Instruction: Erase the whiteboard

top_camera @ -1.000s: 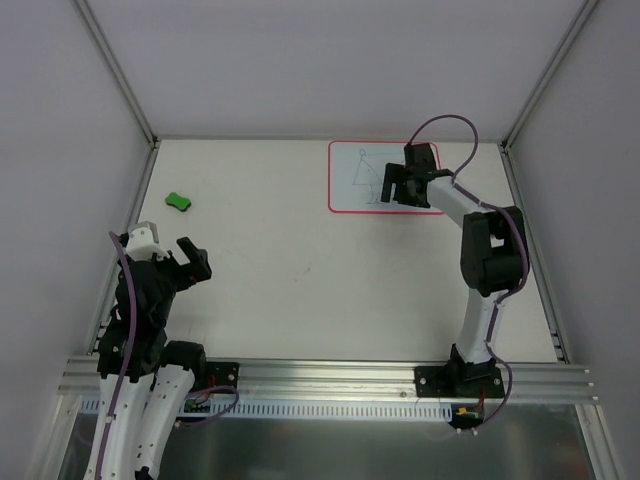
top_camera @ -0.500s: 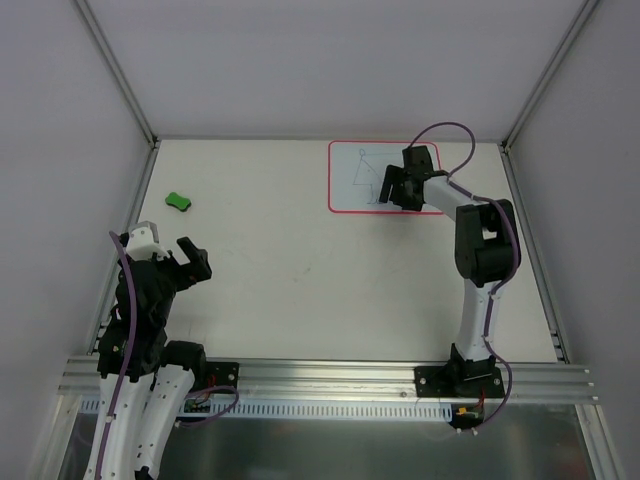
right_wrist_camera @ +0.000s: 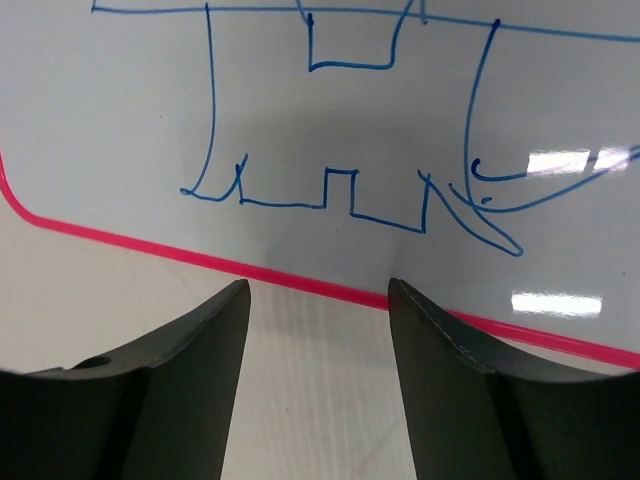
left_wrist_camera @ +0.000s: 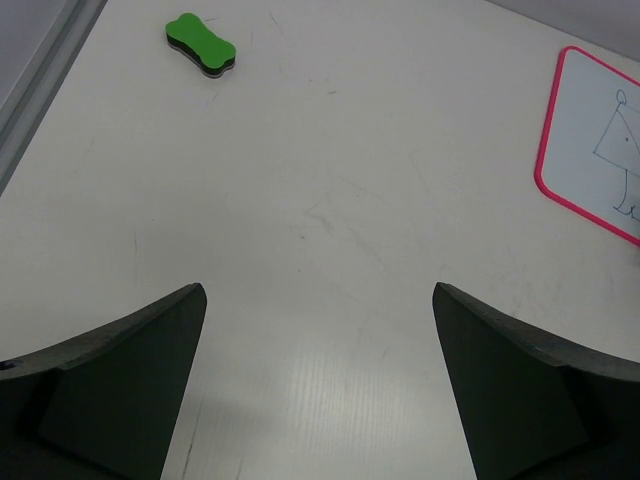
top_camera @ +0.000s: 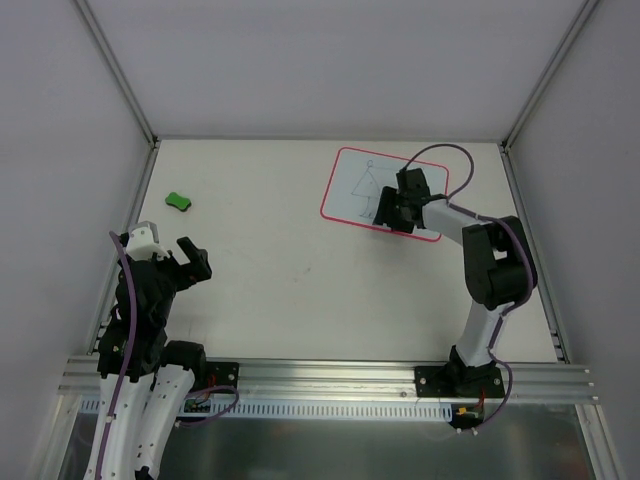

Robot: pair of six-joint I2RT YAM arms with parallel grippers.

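The whiteboard [top_camera: 350,185], white with a red border and a blue line drawing, lies at the far right of the table, turned a little askew. My right gripper [top_camera: 390,213] is part shut at the board's near edge. In the right wrist view the whiteboard [right_wrist_camera: 350,110] fills the top, and my right gripper [right_wrist_camera: 318,285] has its fingertips at the red border with the board's edge between them. The green eraser [top_camera: 179,201] lies at the far left and also shows in the left wrist view [left_wrist_camera: 201,45]. My left gripper [top_camera: 195,258] is open and empty above the near left; the left wrist view shows it [left_wrist_camera: 318,290] over bare table.
The whiteboard's left edge [left_wrist_camera: 600,140] shows at the right of the left wrist view. Metal frame posts and grey walls bound the table on three sides. A rail [top_camera: 320,375] with both arm bases runs along the near edge.
The whiteboard has shifted towards the near left and turned askew, with my right gripper moving the same way at its near edge. The left arm and the eraser have not moved.
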